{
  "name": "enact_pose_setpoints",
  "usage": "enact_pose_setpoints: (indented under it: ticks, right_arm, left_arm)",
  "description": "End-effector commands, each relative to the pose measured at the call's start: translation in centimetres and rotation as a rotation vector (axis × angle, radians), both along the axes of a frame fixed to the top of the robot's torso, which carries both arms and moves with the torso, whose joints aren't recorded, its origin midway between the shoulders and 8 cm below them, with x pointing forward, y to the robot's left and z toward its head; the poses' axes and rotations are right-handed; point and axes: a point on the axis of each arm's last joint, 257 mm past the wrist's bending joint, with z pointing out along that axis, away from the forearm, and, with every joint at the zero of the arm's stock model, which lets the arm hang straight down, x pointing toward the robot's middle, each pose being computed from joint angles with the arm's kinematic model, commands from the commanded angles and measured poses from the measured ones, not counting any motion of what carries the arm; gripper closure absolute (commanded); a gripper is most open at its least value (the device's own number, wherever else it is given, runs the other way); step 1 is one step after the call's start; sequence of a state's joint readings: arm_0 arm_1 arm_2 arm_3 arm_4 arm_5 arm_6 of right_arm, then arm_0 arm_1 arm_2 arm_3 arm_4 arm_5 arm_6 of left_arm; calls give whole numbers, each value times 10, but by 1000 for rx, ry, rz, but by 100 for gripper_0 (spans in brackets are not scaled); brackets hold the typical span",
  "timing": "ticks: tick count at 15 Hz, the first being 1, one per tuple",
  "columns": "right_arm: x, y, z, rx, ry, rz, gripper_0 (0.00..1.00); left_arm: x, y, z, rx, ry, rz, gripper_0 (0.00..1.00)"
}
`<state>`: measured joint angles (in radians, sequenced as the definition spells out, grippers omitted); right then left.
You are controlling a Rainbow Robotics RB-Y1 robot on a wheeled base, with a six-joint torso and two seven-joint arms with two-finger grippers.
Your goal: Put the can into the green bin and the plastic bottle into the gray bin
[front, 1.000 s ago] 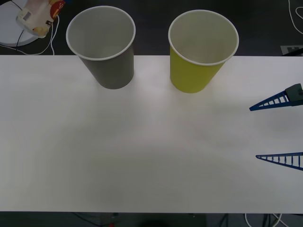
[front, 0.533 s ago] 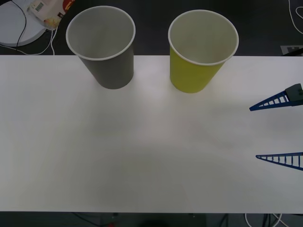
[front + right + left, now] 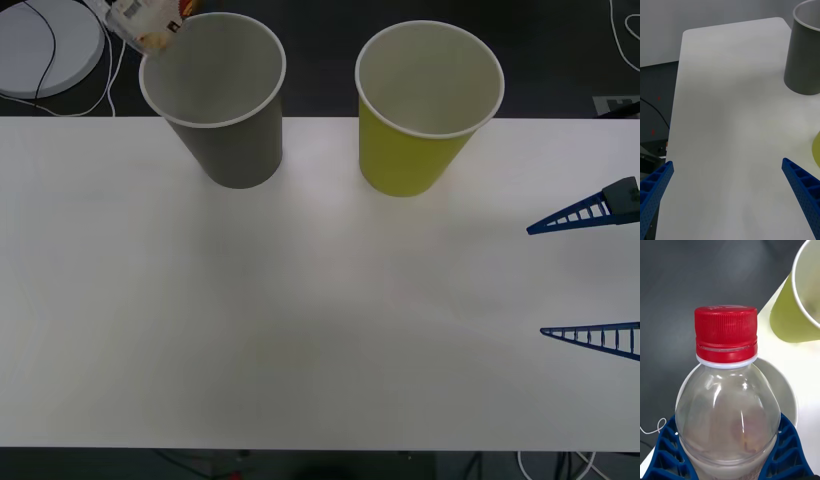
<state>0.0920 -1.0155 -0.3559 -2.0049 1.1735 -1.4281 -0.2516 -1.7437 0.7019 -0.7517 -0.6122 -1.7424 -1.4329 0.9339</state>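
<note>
The left claw pinches the plastic bottle just over the gray bin's far rim; next, centre it and release. The right claw waits spread above the surface.

**Count: 2 cups, 1 bottle, 2 grippers**

- Paper cups: 2. One gray bin, one green bin. Both have a white rim and a pale inside.
- Plastic bottle: 1. Clear, with 1 red screw cap. Front view catches its labelled body at the top edge.
- Cans: 0 visible.
- Grippers: 2. Left gripper, 2 blue ribbed fingers, one on each side of the bottle. Right gripper, 2 blue ribbed fingers with a gap between them.
- Table: 1, white.
- White round disc off the table: 1, with 1 black cable across it.
</note>
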Motion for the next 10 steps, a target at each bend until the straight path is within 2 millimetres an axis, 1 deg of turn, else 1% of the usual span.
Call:
enact_pose_setpoints:
  ticks: [1, 3, 5, 10]
  right_arm:
    - [0, 0, 0, 0, 0, 0, 0]
    - [0, 0, 0, 0, 0, 0, 0]
    - [0, 0, 0, 0, 0, 0, 0]
    - [0, 0, 0, 0, 0, 0, 0]
  left_arm:
    - [2, -15, -5, 8, -5, -14, 100]
    - [2, -22, -8, 13, -2, -21, 100]
    - [2, -25, -10, 17, -2, -23, 100]
    - [2, -25, -11, 27, -3, -24, 100]
